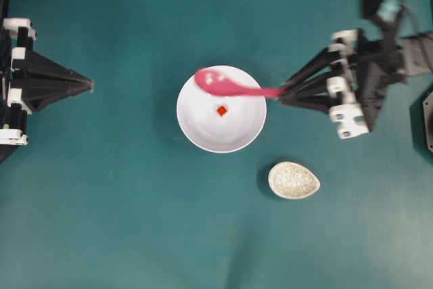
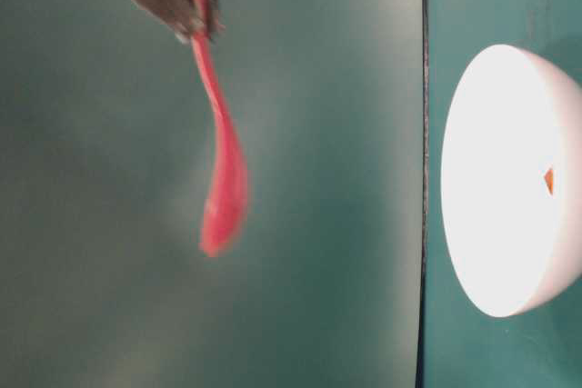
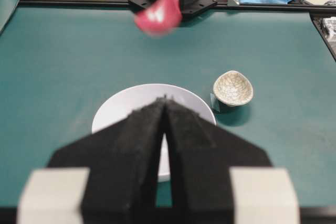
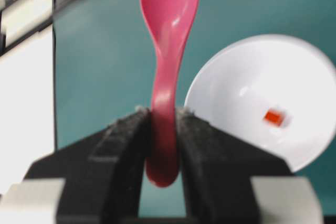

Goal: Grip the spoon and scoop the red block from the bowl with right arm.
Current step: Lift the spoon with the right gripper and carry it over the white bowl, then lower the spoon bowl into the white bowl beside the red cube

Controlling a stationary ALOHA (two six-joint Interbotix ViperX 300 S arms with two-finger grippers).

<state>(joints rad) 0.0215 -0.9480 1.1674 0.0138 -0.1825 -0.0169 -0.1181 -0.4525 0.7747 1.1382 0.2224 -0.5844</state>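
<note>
The glossy pink spoon [image 4: 167, 77] is clamped by its handle in the right gripper [image 4: 164, 129]. The tiny red block [image 1: 222, 110] lies in the round white bowl [image 1: 196, 126]; the left gripper [image 3: 165, 111] is seen closed

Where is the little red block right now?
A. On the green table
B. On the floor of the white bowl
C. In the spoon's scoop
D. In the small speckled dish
B: the red block lies inside the bowl, while the spoon held above it is empty.
</note>
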